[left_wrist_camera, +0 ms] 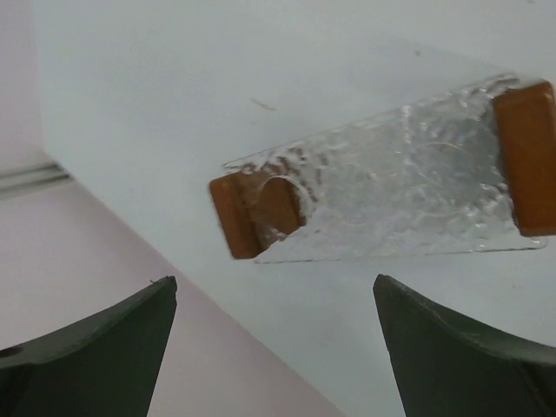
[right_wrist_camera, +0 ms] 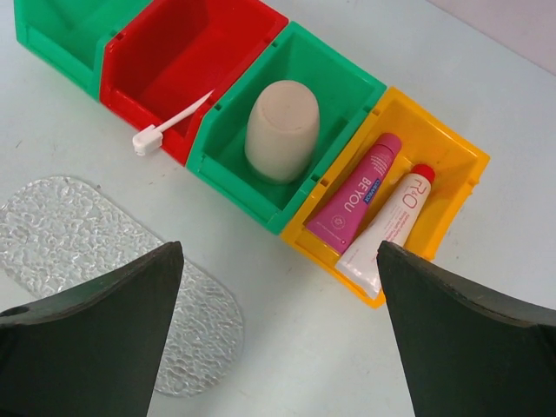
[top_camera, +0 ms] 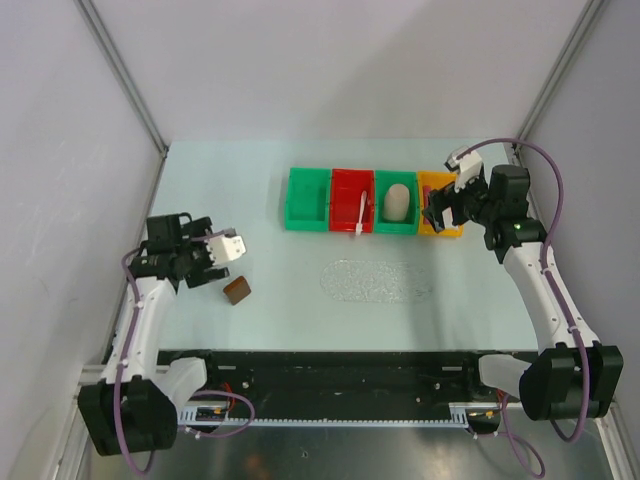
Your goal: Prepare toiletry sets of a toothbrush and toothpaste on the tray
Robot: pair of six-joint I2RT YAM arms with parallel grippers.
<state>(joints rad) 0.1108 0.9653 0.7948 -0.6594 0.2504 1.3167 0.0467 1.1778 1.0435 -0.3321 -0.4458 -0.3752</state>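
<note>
The toothbrush (right_wrist_camera: 174, 122) is slim and white and lies in the red bin (right_wrist_camera: 187, 48), its head over the front rim. The toothpaste (right_wrist_camera: 356, 193), a magenta tube, lies in the yellow bin (right_wrist_camera: 460, 161) beside a white tube with a red cap (right_wrist_camera: 391, 221). My right gripper (right_wrist_camera: 280, 248) hovers open above and just in front of the yellow bin, holding nothing. The tray (left_wrist_camera: 408, 191), clear and bumpy with a brown handle (left_wrist_camera: 248, 213) at each end, lies ahead of my open, empty left gripper (left_wrist_camera: 274, 282). In the top view only one brown handle (top_camera: 238, 290) shows beside the left gripper (top_camera: 215, 265).
A clear bumpy oblong sheet (top_camera: 372, 280) with no handles showing lies mid-table in front of the bins. A beige round cup (top_camera: 397, 202) stands in the green bin (top_camera: 396, 225) between red and yellow. Another green bin (top_camera: 305, 198) ends the row on the left. Walls enclose the table.
</note>
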